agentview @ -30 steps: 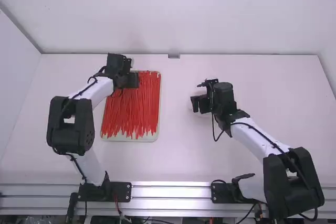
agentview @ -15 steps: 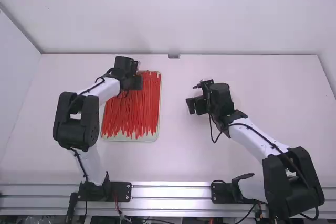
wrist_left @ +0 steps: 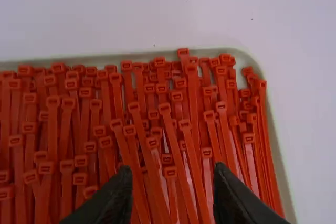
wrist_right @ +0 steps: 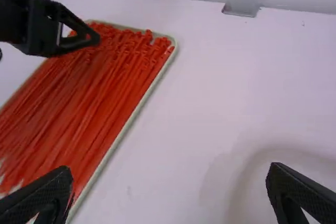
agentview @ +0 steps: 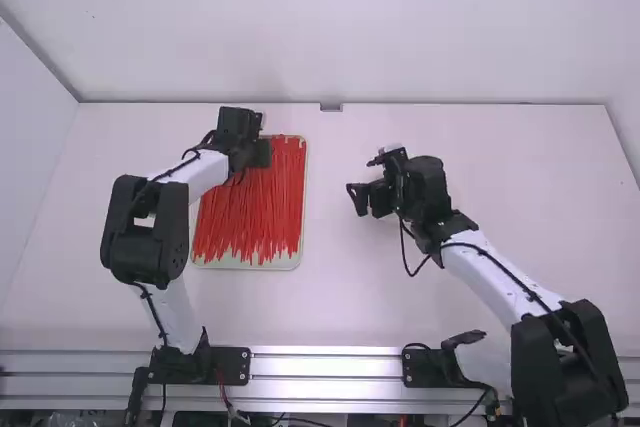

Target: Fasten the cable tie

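Observation:
Many red cable ties (agentview: 255, 202) lie in a heap on a pale tray (agentview: 301, 209) on the left half of the table. My left gripper (agentview: 258, 154) hangs over the far end of the heap, where the ties' heads (wrist_left: 157, 108) lie. Its fingers (wrist_left: 113, 200) are spread apart just above the ties, with nothing held between them. My right gripper (agentview: 365, 197) hovers over bare table right of the tray, open wide and empty. Its wrist view shows the ties (wrist_right: 79, 103), the tray edge (wrist_right: 137, 109) and the left gripper (wrist_right: 84, 35).
A white wall runs behind the table, with a small grey bracket (agentview: 331, 106) at its foot. White table surface (agentview: 500, 167) stretches to the right of the tray and in front of it.
My left gripper shifted right along the far end of the tie heap. My right gripper moved a little left, toward the tray.

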`<move>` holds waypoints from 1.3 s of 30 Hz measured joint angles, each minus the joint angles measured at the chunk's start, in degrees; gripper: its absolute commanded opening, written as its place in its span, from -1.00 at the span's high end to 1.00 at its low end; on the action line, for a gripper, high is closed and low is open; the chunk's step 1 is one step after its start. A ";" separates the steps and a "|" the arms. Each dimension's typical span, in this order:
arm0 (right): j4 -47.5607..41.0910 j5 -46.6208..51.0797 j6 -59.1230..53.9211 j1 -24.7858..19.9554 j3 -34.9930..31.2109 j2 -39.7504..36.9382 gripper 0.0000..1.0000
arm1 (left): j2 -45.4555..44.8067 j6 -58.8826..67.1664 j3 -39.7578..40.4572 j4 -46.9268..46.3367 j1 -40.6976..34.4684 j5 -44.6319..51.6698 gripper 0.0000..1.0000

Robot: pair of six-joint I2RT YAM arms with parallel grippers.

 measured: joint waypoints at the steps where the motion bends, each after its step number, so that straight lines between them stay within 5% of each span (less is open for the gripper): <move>1: -0.11 -0.17 0.02 -0.02 0.00 -0.59 -0.97 | 0.00 -0.02 -0.50 0.33 0.00 0.00 0.25; 16: -0.46 -0.52 0.17 -0.02 0.00 -2.10 -0.96 | 4.15 -0.02 -2.62 4.55 0.00 2.12 0.40; 39: -1.27 -0.50 -0.04 -0.02 0.00 -2.10 -0.96 | 4.98 0.24 -4.22 7.82 -0.17 1.42 0.20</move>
